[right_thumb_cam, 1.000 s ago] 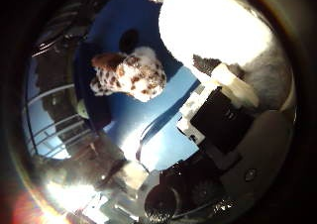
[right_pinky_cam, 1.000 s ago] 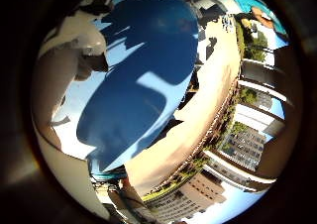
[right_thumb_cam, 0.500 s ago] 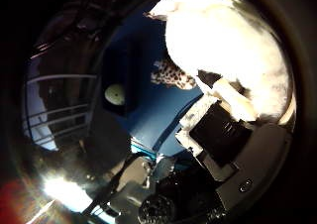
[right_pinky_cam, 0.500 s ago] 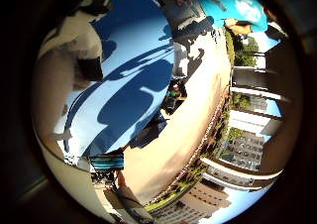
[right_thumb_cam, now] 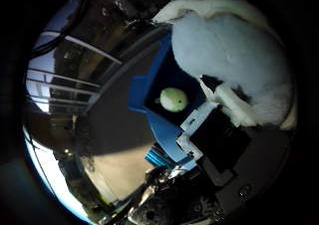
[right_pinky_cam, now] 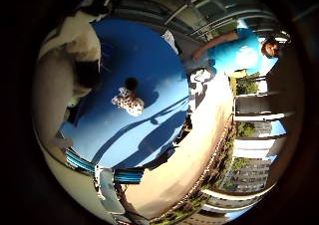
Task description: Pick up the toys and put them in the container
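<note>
A large white plush toy (right_thumb_cam: pixel 234 60) fills much of the thumb side view, close against my palm. My right hand (right_thumb_cam: pixel 219 135) has a black and white finger curled against it. The same plush shows at the rim of the little finger side view. Beyond it a blue container (right_thumb_cam: pixel 144 93) stands open with a pale green round toy (right_thumb_cam: pixel 173 99) lying inside. A small white toy with dark spots (right_pinky_cam: pixel 128 100) lies on the blue table top (right_pinky_cam: pixel 149 60), well away from the palm.
A person in a teal shirt (right_pinky_cam: pixel 239 53) stands past the table's far side. A striped blue object (right_pinky_cam: pixel 127 175) sits at the table's near edge, above tan floor (right_pinky_cam: pixel 184 160). Railings and buildings lie beyond.
The views have swung with the hand. The spotted toy has left the thumb side view and now shows in the other, farther off. The container with the green toy sits more central.
</note>
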